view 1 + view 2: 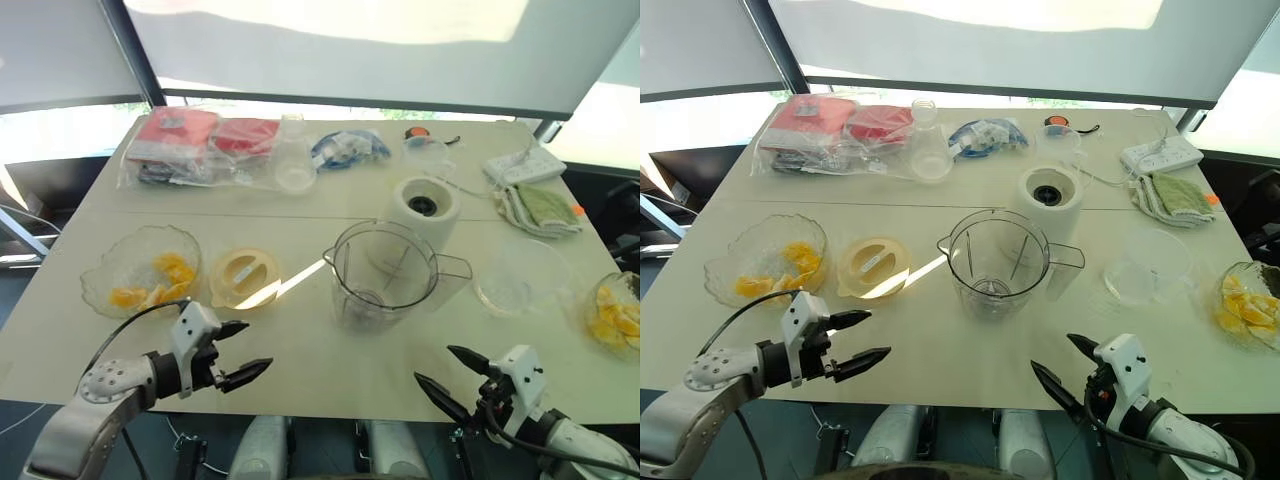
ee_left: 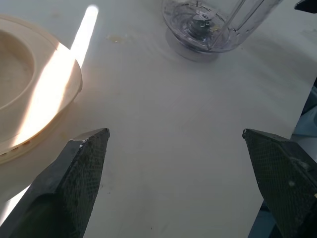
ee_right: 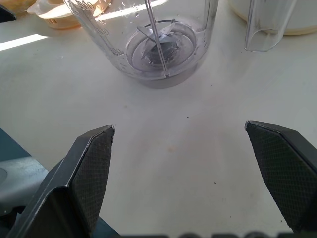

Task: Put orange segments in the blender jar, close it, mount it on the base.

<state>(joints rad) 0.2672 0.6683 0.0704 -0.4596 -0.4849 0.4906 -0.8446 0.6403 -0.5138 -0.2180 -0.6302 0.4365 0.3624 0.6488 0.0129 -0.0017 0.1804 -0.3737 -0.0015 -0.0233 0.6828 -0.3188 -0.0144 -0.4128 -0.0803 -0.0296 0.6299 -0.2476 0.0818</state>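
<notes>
Hovering low over the near edge of the table (image 1: 300,230), the left gripper (image 1: 238,352) and right gripper (image 1: 452,378) are both standing with fingers spread wide and holding nothing. The blender jar (image 1: 385,275) is sitting upright just ahead of and between the two grippers, nearer the right one, lidless, and looking empty down to its blades. Its cream lid (image 1: 245,277) is lying flat just ahead of the left gripper. The orange segments (image 1: 160,280) are waiting in a glass bowl (image 1: 105,285) beyond the left gripper toward its outer side; more segments are sitting in a second bowl (image 1: 600,300) far out past the right gripper. The base (image 1: 425,208) is standing directly behind the jar, well beyond both grippers. Judging progress: nothing is done yet; loading, capping and mounting are all remaining.
</notes>
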